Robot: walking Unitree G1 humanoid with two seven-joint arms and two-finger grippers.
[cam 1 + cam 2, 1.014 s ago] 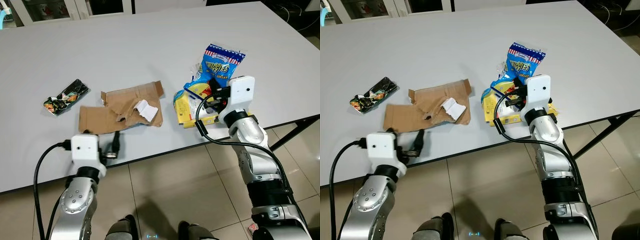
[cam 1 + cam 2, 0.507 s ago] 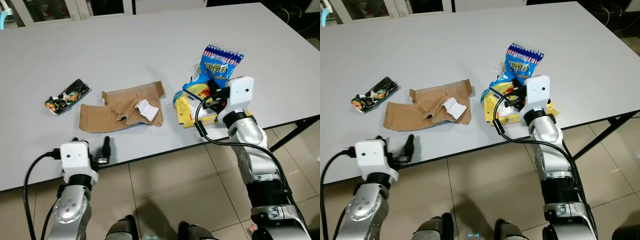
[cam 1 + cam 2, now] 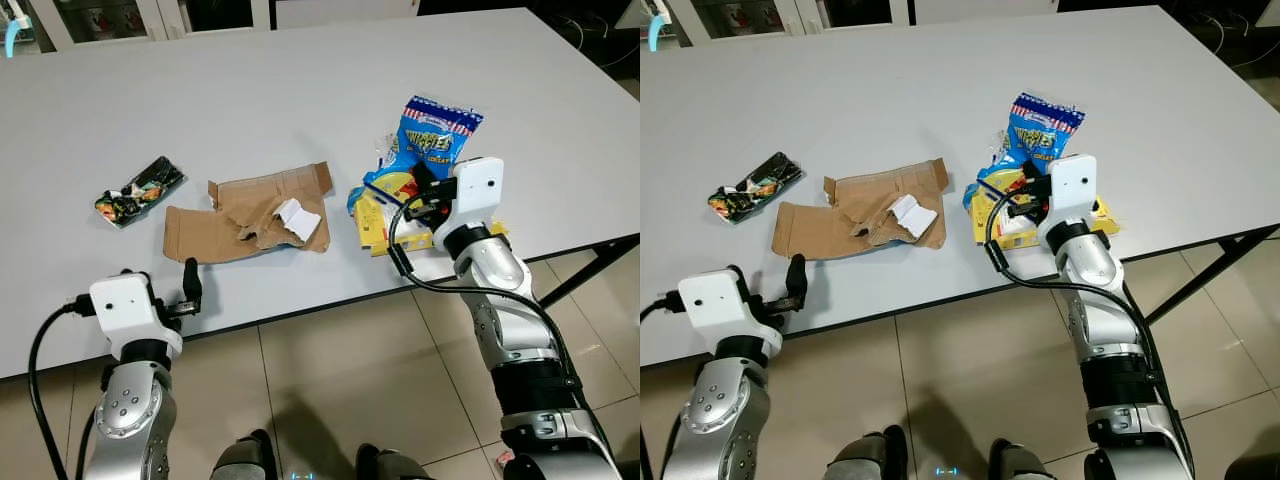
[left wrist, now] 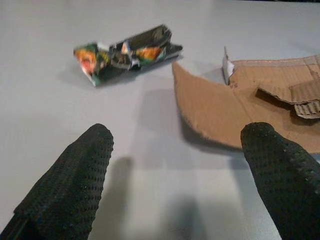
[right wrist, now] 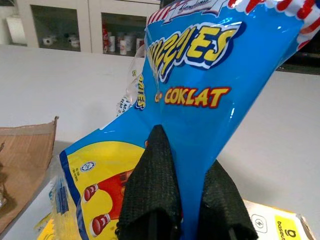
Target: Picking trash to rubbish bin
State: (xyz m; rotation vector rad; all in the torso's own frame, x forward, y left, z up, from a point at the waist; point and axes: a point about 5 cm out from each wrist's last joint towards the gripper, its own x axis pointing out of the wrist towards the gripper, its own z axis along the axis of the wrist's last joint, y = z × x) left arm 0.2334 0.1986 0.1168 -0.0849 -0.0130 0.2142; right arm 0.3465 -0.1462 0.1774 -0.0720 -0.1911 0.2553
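Note:
My right gripper [image 3: 422,183] is shut on a blue and yellow snack bag [image 3: 428,134], pinching its lower part [image 5: 200,125] between both fingers, and the bag stands up off the table. Under it lies a flat yellow box [image 3: 375,222]. Torn brown cardboard [image 3: 250,212] with a white scrap lies at the table's middle. A dark crumpled wrapper [image 3: 140,188] lies to the left. My left gripper [image 3: 160,288] is open near the table's front edge, just short of the cardboard [image 4: 235,110] and the wrapper [image 4: 127,50].
The grey table [image 3: 250,90] runs wide ahead, with its front edge [image 3: 300,312] close to me. Tiled floor [image 3: 340,400] lies below. A table leg [image 3: 590,262] slants down at the right. Cabinets stand behind the table.
My left gripper shifted left along the table's front edge. The right gripper held the snack bag at about the same height.

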